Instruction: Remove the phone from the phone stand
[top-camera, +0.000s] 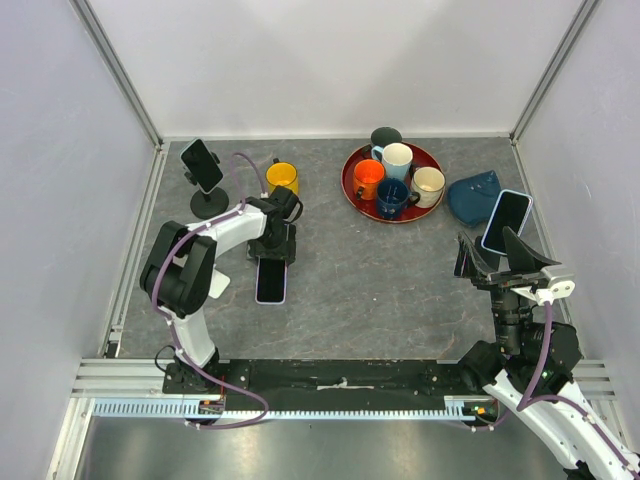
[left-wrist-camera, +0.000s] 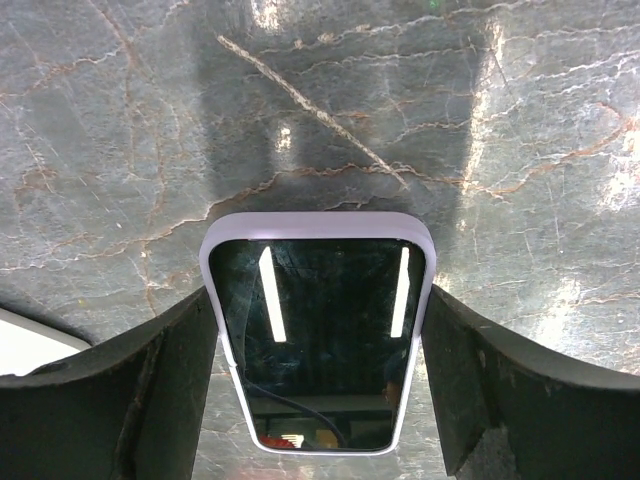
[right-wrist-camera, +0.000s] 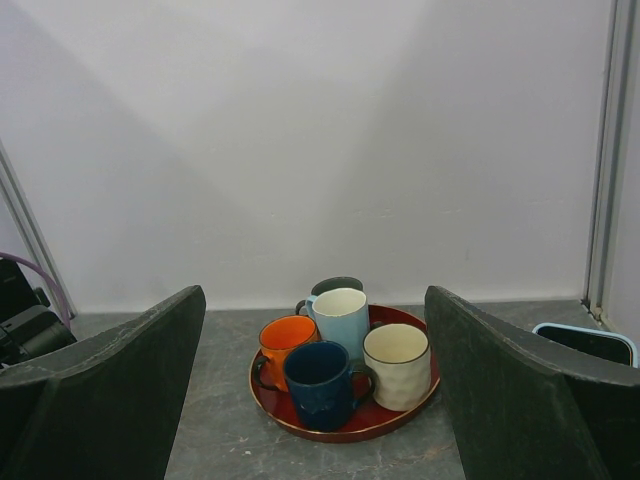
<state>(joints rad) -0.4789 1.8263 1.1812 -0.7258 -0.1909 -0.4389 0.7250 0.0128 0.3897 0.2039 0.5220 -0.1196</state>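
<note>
Assessing the hazards first, a slide or skew of the lilac-cased phone (left-wrist-camera: 320, 340) across the desk (left-wrist-camera: 120, 130) is judged possible if the left pincer (left-wrist-camera: 318, 298) is raised or swung before its grip is let go, since the case would be dragged by its edges. A knock to the phone stand (top-camera: 208, 204) could be caused by a careless withdrawal. The stand is set near that pincer, farther back on the desk, and a dark slab (top-camera: 200, 164) is seen mounted on it.

The lilac-cased phone is found lying flat on the desk, screen up, off the stand and nearer the arm bases. It is bracketed by the left pincer. The fingers (left-wrist-camera: 150, 390) are set against both long edges with no gap visible, so it is judged gripped. The right pincer (right-wrist-camera: 315, 292) is spread wide and empty, well apart from the phone, facing a tray (right-wrist-camera: 345, 433) of mugs.
</note>
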